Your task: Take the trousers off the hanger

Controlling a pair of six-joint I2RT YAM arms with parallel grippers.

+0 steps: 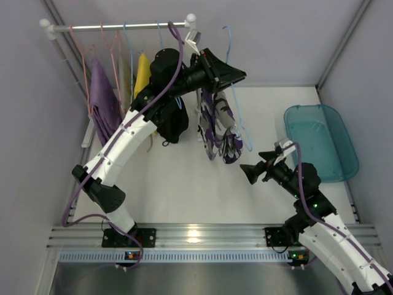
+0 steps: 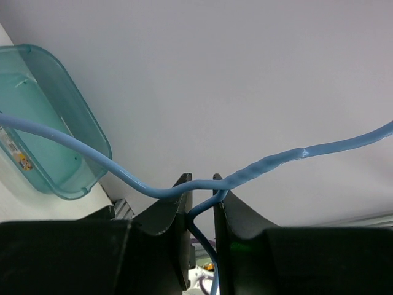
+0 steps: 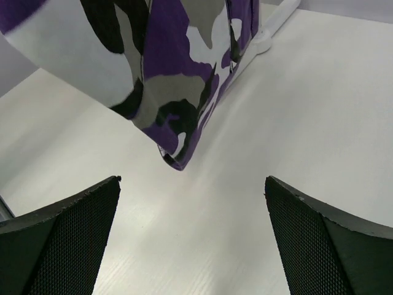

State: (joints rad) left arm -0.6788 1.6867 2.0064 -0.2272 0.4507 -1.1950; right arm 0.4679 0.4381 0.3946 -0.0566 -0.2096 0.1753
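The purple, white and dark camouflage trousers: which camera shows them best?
The top external view: the camouflage trousers hang there in full length. The right wrist view shows only their lower end, close up. The left wrist view shows none of them, only the thin blue wire hanger.

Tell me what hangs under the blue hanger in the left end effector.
The camouflage trousers hang folded below the blue hanger, with the white table beneath them. Their cloth covers the bar they drape over.
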